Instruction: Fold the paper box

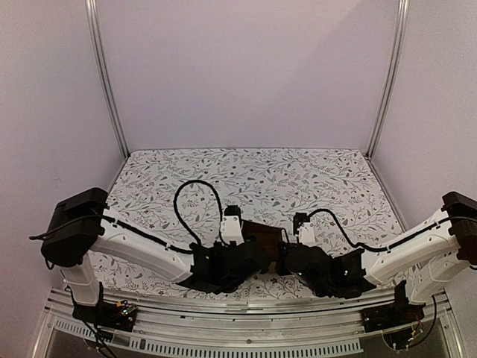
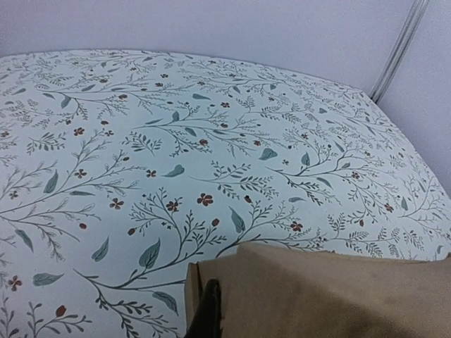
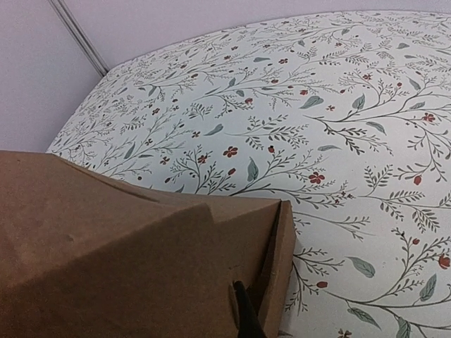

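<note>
Nearest us, the paper box (image 3: pixel 127 260) was partly folded; we found the left gripper (image 1: pixel 257 252) and right gripper (image 1: pixel 287 257) each clamped on its cardboard, at the near edge of the table (image 1: pixel 246 171).

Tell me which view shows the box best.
Right wrist: the box fills its lower left, with folded panels, creases and an edge clear. Left wrist catches only a plain brown part at the bottom right. Top external shows just a small dark patch low at centre.
</note>
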